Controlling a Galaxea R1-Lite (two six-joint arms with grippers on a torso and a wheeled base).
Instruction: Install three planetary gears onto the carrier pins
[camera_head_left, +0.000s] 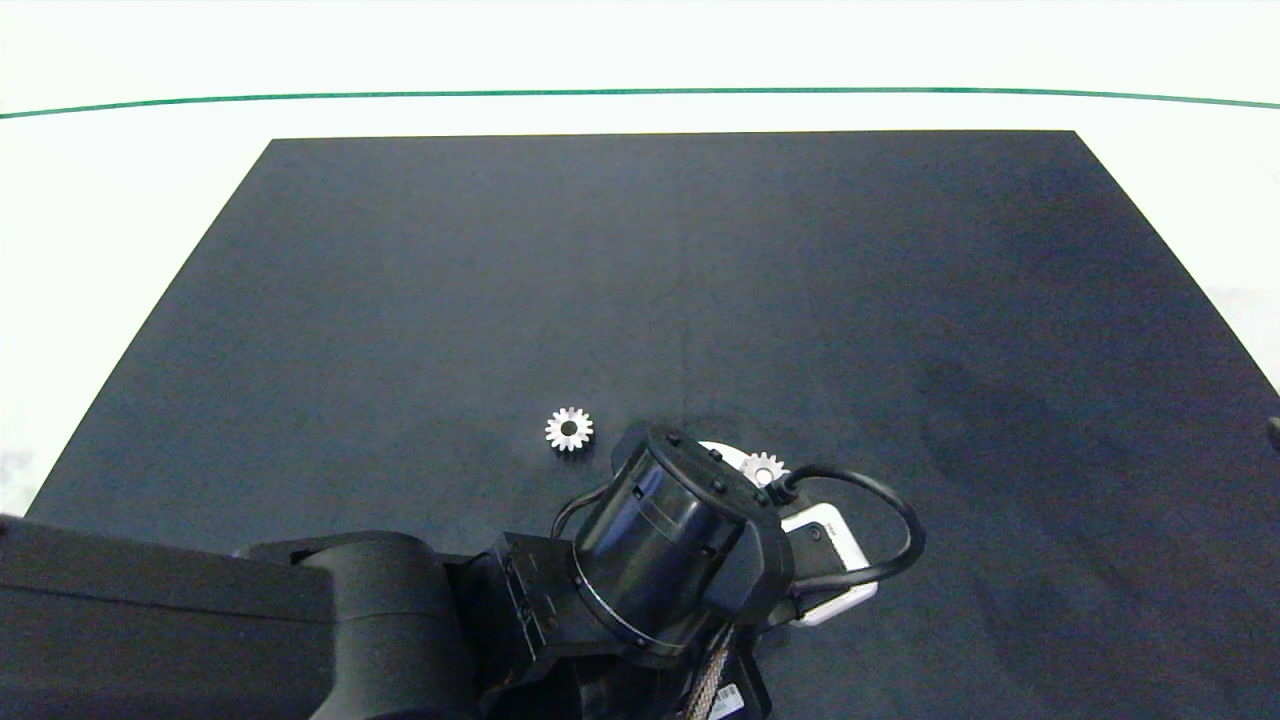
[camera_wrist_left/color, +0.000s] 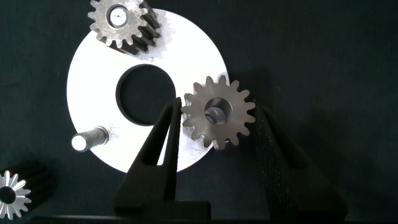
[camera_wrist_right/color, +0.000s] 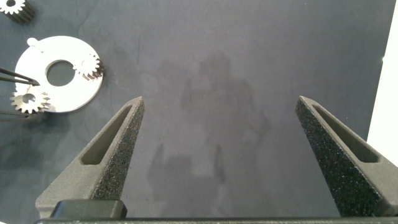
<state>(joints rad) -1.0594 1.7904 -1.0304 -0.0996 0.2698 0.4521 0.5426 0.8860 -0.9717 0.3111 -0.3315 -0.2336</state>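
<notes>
Silver gear sits between our left pincer's spread fingers, not yet on its pin; we risk tipping it.

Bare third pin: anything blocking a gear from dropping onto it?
Nothing visible. The bare pin stands clear on the white disc; the mounted gear and the gripped one sit apart from it. The loose gear lies off the disc.

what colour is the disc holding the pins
White, flat ring-shaped disc; clearest in the left wrist view.
</notes>
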